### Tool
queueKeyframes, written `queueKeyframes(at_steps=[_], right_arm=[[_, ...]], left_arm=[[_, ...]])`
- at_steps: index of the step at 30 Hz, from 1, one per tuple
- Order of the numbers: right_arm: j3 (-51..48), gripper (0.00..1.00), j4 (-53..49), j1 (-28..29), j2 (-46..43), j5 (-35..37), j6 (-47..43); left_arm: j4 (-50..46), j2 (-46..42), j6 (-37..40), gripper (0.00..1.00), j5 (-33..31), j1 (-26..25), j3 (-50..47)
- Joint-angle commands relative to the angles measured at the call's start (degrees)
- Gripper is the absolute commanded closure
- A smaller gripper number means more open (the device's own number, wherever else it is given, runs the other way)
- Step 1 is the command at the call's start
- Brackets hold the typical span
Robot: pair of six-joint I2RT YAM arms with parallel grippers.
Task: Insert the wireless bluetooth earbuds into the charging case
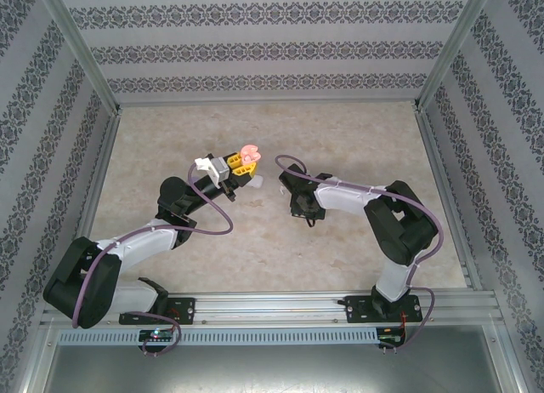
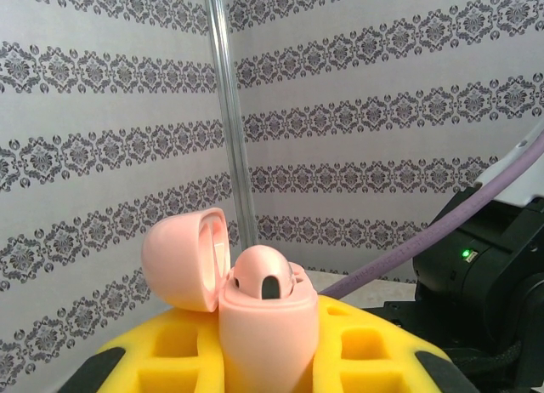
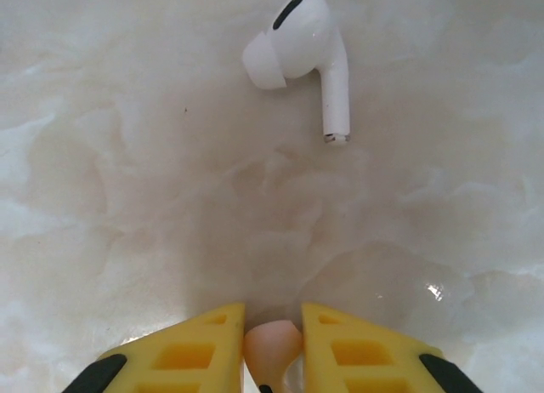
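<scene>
My left gripper (image 2: 268,318) is shut on a pink charging case (image 2: 270,346), held upright above the table with its lid (image 2: 183,257) swung open to the left. One pink earbud (image 2: 263,276) sits in the case. From above, that gripper (image 1: 241,165) and the case (image 1: 248,155) are at the table's middle. My right gripper (image 3: 272,315) points down at the table, and its yellow fingers (image 3: 200,342) are open on both sides of a second pink earbud (image 3: 272,346). A white earbud (image 3: 299,48) lies on the table ahead of it. The right gripper (image 1: 304,211) is just right of the left one.
The marble-look tabletop (image 1: 357,138) is fenced by metal posts and patterned walls (image 1: 255,44). A purple cable (image 2: 476,210) and the black right arm (image 2: 493,274) cross the right side of the left wrist view. The white earbud (image 1: 258,182) lies between the two grippers.
</scene>
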Motion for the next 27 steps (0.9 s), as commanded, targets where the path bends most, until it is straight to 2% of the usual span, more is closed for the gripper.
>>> queueKeyframes(at_steps=[1,14,27], right_arm=[[-2.8,0.8,2.0,-1.3,1.1,0.1,-1.6],[-1.1,0.82,2.0,-1.5,-12.5,-0.5,-3.5],[13.0,0.82,1.7,-1.5,-28.4,-3.3,-8.5]], left_arm=[[0.0,-1.6,0.7,1.0,0.9,-0.9,0.7],[-3.4,-4.2,2.7,1.0,1.7,-1.1,2.5],[-13.4,-8.6,11.9,1.0,2.6,-2.3,6.3]])
